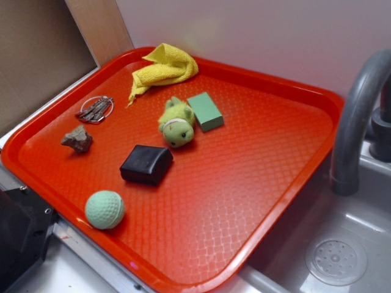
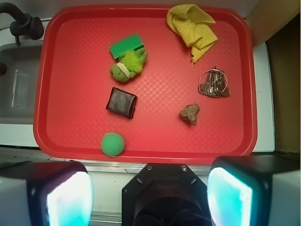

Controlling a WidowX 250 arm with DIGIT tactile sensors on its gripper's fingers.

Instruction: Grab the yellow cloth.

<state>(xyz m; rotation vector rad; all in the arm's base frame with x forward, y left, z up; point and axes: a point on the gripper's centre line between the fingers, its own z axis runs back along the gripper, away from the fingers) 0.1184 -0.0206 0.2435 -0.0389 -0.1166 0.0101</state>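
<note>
The yellow cloth [image 1: 165, 67] [image 2: 192, 29] lies bunched in folds at the far corner of the red tray [image 1: 263, 152] [image 2: 75, 56], close against the rim, with its pointed tail trailing toward the key ring [image 1: 95, 109] [image 2: 214, 84]. In the wrist view the gripper [image 2: 149, 195] sits at the bottom edge of the picture, outside the tray's near rim and well apart from the cloth; its jaws stand wide open, the 2 fingers [image 2: 70, 197] far to either side with nothing between them. A yellow-green plush toy [image 1: 177, 124] [image 2: 127, 66] rests near the tray's middle, touching a green block [image 1: 205, 111] [image 2: 126, 45]. Just beside the toy, toward the near rim, lies a black box [image 1: 146, 165] [image 2: 122, 102]. A small brown rock [image 1: 77, 139] [image 2: 190, 114] sits near the key ring, apart from it. A pale green ball [image 1: 104, 209] [image 2: 113, 144] rests close to the near rim. Beside the tray, a grey faucet [image 1: 357, 116] [image 2: 21, 21] curves over a metal sink [image 1: 342, 244] [image 2: 19, 89], whose round drain shows in the exterior view.
</note>
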